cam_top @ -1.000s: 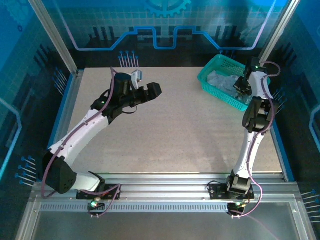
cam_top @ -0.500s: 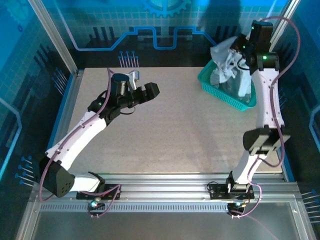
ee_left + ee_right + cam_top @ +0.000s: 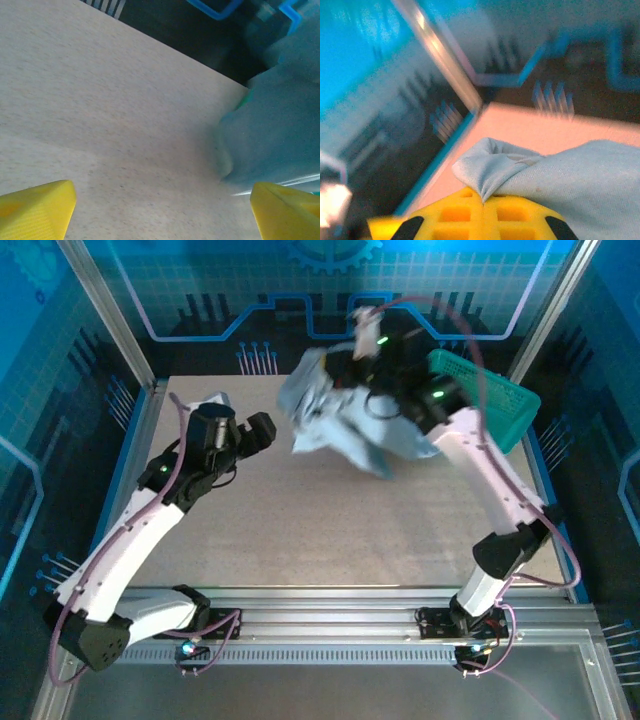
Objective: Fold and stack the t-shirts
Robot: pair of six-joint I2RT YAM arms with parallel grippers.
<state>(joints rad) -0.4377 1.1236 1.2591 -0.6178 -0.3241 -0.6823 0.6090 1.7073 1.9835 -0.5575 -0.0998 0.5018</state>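
Observation:
A pale grey-blue t-shirt [image 3: 345,430] hangs bunched in the air over the back middle of the table, blurred by motion. My right gripper [image 3: 340,368] is shut on it; in the right wrist view the yellow fingers [image 3: 483,202] pinch a fold of the shirt [image 3: 560,172]. My left gripper [image 3: 250,422] stands open to the left of the shirt, apart from it. In the left wrist view its yellow fingertips [image 3: 35,212] sit wide apart with bare table between them, and the shirt [image 3: 280,120] hangs to the upper right.
A teal mesh basket [image 3: 495,390] stands at the table's back right corner, behind the right arm. The speckled tabletop [image 3: 330,530] stretches in front of the hanging shirt. A metal frame and blue walls ring the table.
The right arm has lifted the shirt out of the basket and swung it left over the table. The left arm has drawn back to the left, still open.

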